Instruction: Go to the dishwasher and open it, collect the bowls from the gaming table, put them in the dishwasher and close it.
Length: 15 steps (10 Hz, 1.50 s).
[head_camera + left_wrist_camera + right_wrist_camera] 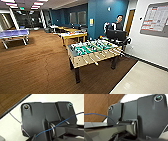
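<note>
Beyond the foosball table stands a long table with a pale top and a yellow-green rim [73, 35], which looks like the gaming table. Small things lie on it, too blurred to tell as bowls. The dishwasher is out of view. In the left wrist view my dark wrist plate [37, 117] hangs over pale floor beside a brown carpet edge [10, 101]. My right wrist plate [149, 116] hangs mostly over pale floor at the brown carpet's edge.
A foosball table [93, 51] with a green field stands just ahead on brown carpet. Behind it a person [118, 23] stands at a control rig. A blue ping-pong table [13, 33] is far left. Pale floor [145, 80] and a white wall lie to the right.
</note>
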### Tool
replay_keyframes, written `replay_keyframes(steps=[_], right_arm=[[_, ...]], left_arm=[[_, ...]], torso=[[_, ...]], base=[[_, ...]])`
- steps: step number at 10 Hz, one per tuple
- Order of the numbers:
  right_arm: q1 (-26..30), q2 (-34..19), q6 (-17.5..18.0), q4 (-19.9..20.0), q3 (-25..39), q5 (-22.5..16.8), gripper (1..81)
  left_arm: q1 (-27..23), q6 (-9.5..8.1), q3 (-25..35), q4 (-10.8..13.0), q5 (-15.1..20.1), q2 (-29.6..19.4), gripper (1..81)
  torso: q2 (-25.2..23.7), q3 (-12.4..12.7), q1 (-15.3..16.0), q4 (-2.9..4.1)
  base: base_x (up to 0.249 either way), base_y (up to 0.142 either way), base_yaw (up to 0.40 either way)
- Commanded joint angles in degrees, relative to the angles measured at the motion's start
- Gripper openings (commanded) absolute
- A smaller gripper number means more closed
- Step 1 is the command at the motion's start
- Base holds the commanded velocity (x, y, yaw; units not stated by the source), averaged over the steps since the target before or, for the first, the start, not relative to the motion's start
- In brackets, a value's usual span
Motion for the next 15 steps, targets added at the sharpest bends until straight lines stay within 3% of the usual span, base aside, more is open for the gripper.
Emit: replay_keyframes(steps=[1, 12, 15], right_arm=[[2.0, -0.1, -0.3, -1.0, 0.8, -2.8, 81.1], [2.4, -0.2, -0.3, -1.5, 0.5, -2.8, 81.1], [2.3, -0.2, -0.3, -1.5, 0.2, -2.8, 81.1]], left_arm=[[-2.2, 0.51, 0.0, 0.5, 3.4, -0.4, 81.1], [-2.2, 0.43, -0.2, 0.3, 3.7, -0.3, 81.1], [-2.1, 0.16, -0.2, 0.0, 3.8, -0.3, 81.1]], torso=[[0.0, 0.0, 0.0, 0.0], [0.0, 0.0, 0.0, 0.0], [0.0, 0.0, -0.1, 0.0]], base=[[0.0, 0.0, 0.373], [0.0, 0.0, 0.358], [0.0, 0.0, 0.159]])
